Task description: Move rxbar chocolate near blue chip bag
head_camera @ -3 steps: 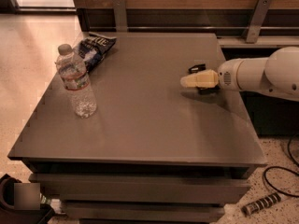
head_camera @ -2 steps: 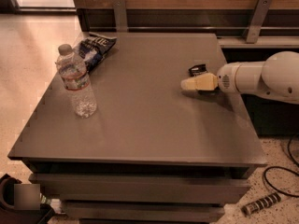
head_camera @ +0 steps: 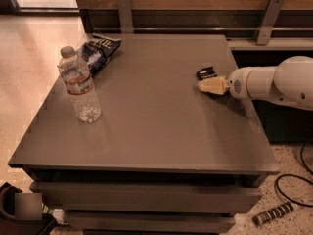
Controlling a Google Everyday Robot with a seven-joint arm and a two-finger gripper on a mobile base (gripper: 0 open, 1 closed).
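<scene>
The rxbar chocolate, a small flat black wrapper with white lettering, lies on the grey table near its right edge. My gripper, cream-coloured on a white arm coming in from the right, sits low over the table at the bar, pointing left. The bar lies between its closing fingers. The blue chip bag, dark blue and black and wrinkly, lies at the table's far left corner, well away from the bar.
A clear plastic water bottle stands upright on the left side of the table, in front of the chip bag. A wooden wall with metal brackets runs behind the table. Cables lie on the floor at lower right.
The gripper has drawn back slightly to the right. The bar, the bag and the bottle have not moved.
</scene>
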